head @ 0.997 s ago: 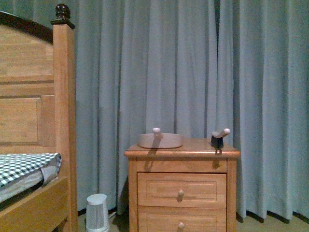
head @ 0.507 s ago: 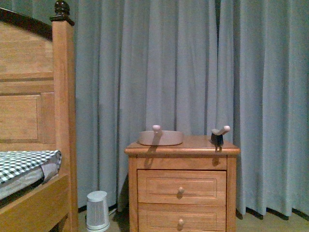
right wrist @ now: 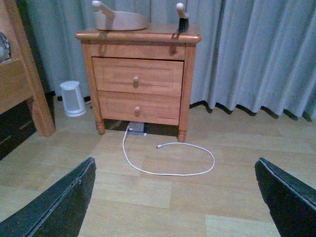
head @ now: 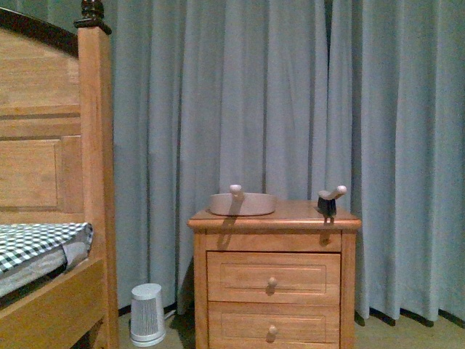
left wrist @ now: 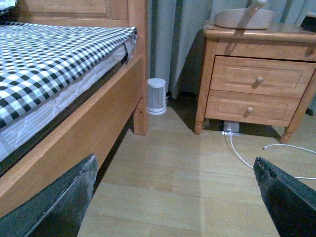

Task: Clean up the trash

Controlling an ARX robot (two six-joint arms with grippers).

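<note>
Curtain [head: 290, 94] is showing grey-blue, nightstand [head: 274, 283] and bed frame [head: 43, 167] orange-brown wood grain, dustpan [head: 243, 205] beige, brush [head: 328, 203] black-bristled with pale handle, bedding [left wrist: 49, 59] black-and-white checked, ribbed canister [head: 147, 314] white, cable [right wrist: 173, 174] white, floor [right wrist: 163, 207] pale tan.

front: dim, bluish cast, grainy | wrists: brighter, sharper | shadows: soft beneath nightstand [right wrist: 138, 74]

You're looking low over the wood floor [left wrist: 163, 192], the left gripper [left wrist: 174, 163] with its fingers [left wrist: 64, 202] spread wide. A small white canister [left wrist: 157, 96] stands between the checkered bed [left wrist: 59, 64] and a two-drawer counter [left wrist: 232, 74] carrying a beige dustpan [left wrist: 242, 19]; a white cable [left wrist: 242, 155] trails from beneath it.
</note>
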